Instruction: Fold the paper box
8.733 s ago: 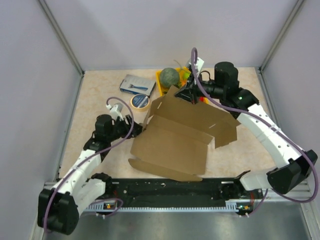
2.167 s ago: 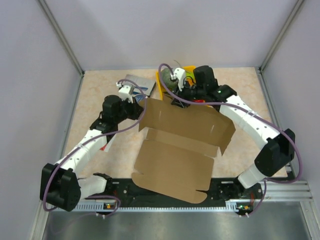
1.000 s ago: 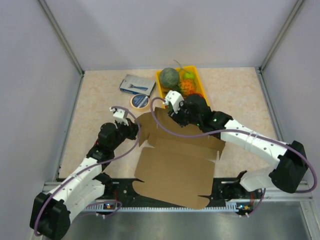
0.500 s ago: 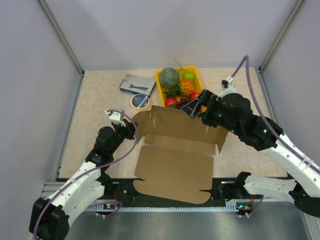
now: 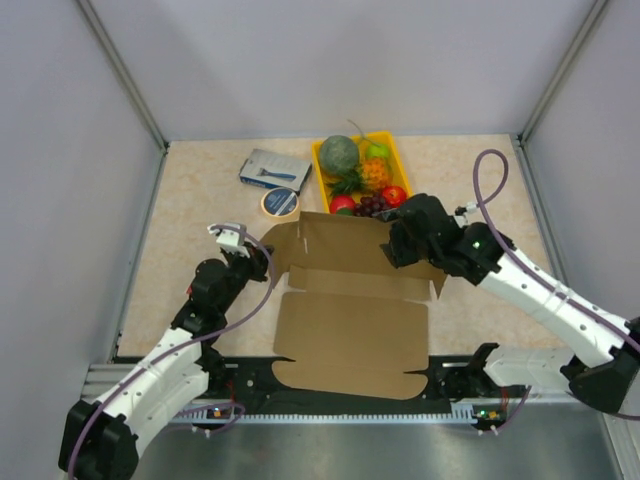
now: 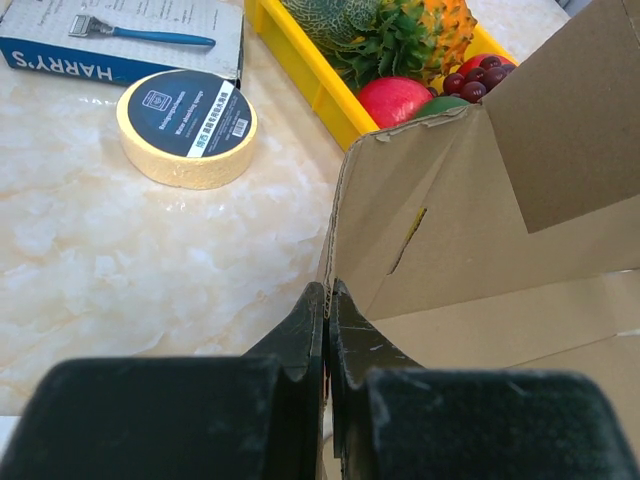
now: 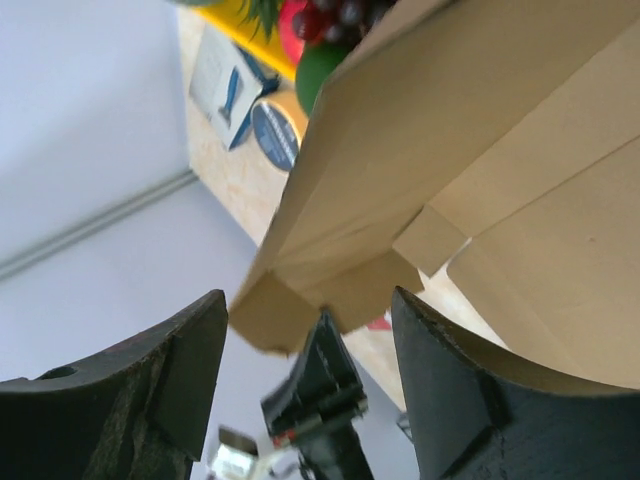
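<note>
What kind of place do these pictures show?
Probably a robot test cell: plain partition walls, two arms mounted at a table edge, with a box and fruit tray as props.

Left arm's black gripper (image 5: pixel 265 260) is pinched tight, mid-left; right arm's black gripper (image 5: pixel 393 243) gapes wide, right of centre.

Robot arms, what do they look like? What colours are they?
The left arm and right arm are white tubes with chunky black joints. A purple cable loops along each. The left end effector and right end effector have two black fingers each.
</note>
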